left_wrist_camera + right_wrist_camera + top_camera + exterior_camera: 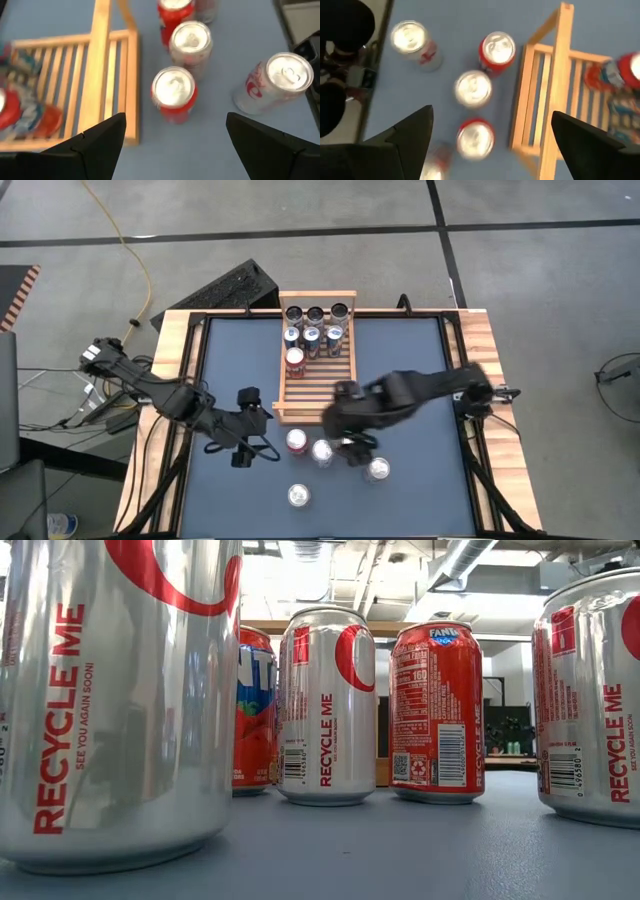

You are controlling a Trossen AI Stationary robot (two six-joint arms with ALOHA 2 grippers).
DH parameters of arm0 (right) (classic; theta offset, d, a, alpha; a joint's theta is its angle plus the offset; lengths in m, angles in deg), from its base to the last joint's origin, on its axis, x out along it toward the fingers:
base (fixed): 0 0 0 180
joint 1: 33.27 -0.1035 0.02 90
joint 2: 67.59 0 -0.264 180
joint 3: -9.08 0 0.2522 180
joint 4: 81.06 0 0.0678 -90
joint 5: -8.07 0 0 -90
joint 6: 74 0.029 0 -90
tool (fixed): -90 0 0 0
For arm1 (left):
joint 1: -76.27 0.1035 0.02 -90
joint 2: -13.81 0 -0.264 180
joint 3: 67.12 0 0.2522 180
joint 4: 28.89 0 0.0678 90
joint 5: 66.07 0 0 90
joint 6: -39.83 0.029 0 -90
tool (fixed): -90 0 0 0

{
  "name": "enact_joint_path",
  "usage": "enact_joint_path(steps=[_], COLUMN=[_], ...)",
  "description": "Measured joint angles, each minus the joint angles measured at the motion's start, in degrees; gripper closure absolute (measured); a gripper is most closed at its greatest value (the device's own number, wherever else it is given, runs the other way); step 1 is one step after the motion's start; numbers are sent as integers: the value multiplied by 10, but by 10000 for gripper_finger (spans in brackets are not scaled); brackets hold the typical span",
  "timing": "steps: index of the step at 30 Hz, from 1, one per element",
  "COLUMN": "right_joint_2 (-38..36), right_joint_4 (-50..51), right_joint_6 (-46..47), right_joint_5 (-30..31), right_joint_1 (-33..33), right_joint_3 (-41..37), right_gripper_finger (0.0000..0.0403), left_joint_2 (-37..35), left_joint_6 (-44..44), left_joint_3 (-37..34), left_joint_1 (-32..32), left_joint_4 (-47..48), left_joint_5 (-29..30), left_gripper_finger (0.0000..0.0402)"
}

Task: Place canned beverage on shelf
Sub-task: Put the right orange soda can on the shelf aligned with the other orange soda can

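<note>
On the table's left, the left gripper (243, 442) waits wide open and empty. Loose cans (322, 452) stand just before the shelf (316, 395), which already holds seven. Above them the right gripper (352, 448) hovers fully spread, holding nothing; it likely must descend around one next.

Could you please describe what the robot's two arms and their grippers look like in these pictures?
Both arms are dark, nearly black, built of jointed segments. The left gripper has two slim dark fingers; in its wrist view the fingers look like flat, angular black wedges. The right gripper is equally black, its fingers similar pointed wedges. White bands are visible near the left arm's base.
</note>
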Motion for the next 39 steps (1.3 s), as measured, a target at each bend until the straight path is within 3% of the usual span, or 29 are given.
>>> enact_joint_path(steps=[9, 16, 32, 39], right_joint_2=[-102, -121, -120, -120], right_joint_4=[74, 75, 75, 75], right_joint_6=[157, 196, 218, 218], right_joint_5=[129, 197, 199, 199], right_joint_1=[-103, -166, -186, -186], right_joint_3=[-1, -12, -12, -12], right_gripper_finger=[28, 28, 28, 28], left_joint_2=[8, 79, 168, 192], left_joint_6=[80, 121, 137, 132], left_joint_3=[-32, -33, -30, -30], left_joint_1=[37, 73, 111, 111], left_joint_4=[-117, -148, -172, -172], left_joint_5=[-37, -78, -150, -150], left_gripper_finger=[68, 68, 68, 68])
